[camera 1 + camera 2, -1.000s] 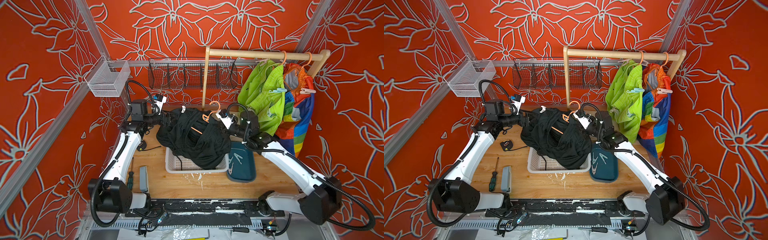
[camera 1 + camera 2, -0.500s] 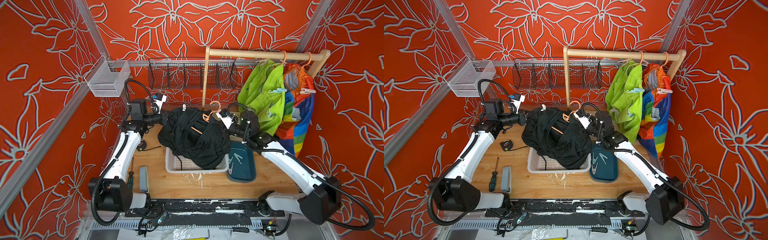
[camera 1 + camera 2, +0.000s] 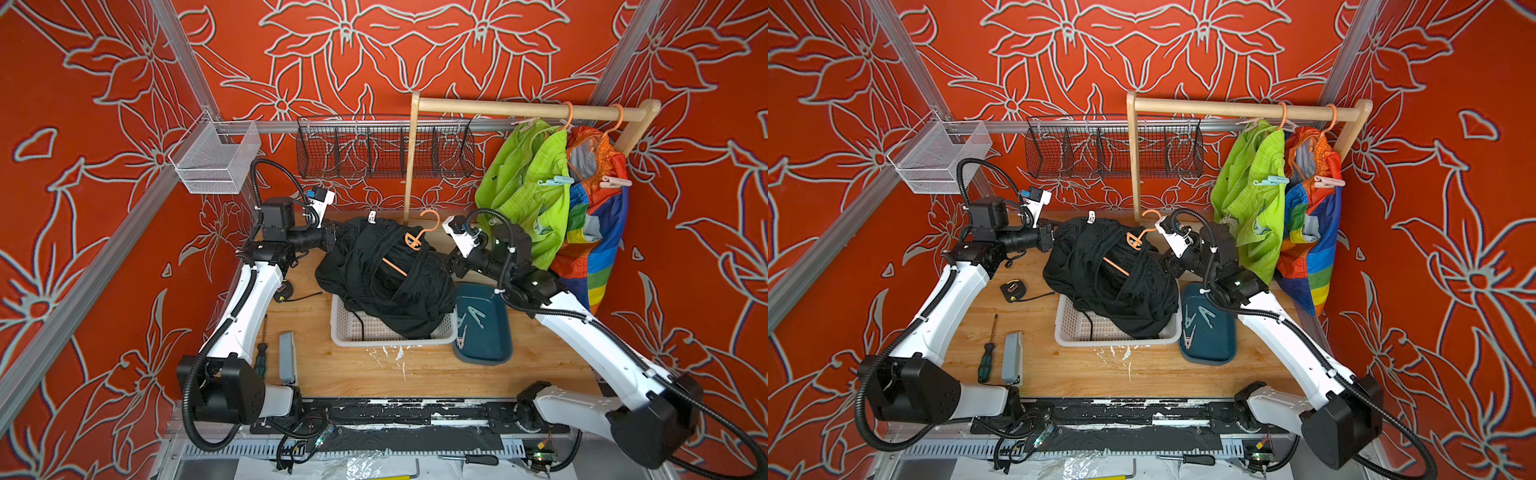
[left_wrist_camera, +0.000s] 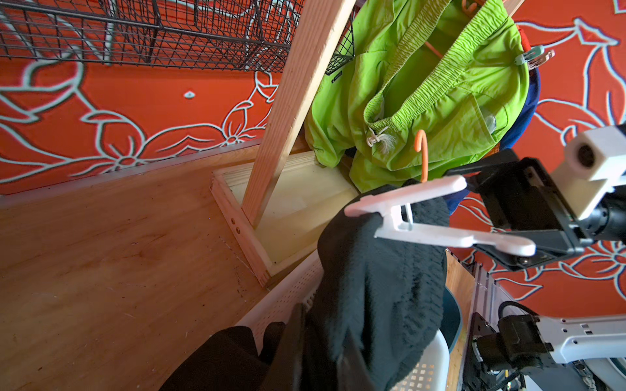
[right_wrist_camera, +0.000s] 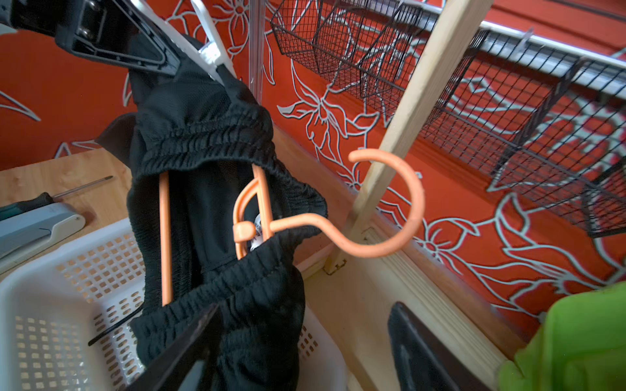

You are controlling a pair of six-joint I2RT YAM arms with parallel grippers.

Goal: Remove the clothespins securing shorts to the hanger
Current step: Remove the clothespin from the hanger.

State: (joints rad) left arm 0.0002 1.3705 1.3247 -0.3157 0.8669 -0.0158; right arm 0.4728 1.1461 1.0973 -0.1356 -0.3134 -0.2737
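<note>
The black shorts (image 3: 386, 274) lie heaped over the white basket (image 3: 390, 341) with an orange hanger (image 3: 415, 239) threaded through them. A whitish clothespin (image 3: 372, 216) is clipped on their far edge, large in the left wrist view (image 4: 423, 216). My left gripper (image 3: 334, 237) is shut on the shorts' left edge, with black fabric between its fingers (image 4: 294, 338). At the heap's right side my right gripper (image 3: 446, 266) stands open. In the right wrist view its fingers (image 5: 416, 338) are spread, one against the fabric. The hanger's hook (image 5: 399, 210) sticks out ahead.
Lime green shorts (image 3: 523, 187) with a mint clothespin (image 3: 555, 181) and rainbow shorts (image 3: 594, 232) with a pink clothespin (image 3: 615, 181) hang on the wooden rail (image 3: 519, 109). A blue tray (image 3: 482, 357) holds loose clothespins. A screwdriver (image 3: 262, 357) and grey tool (image 3: 286, 361) lie front left.
My left gripper has closed on the black shorts' left edge. My right gripper, shut a moment ago, has opened beside the shorts. Both arms stay roughly where they were.
</note>
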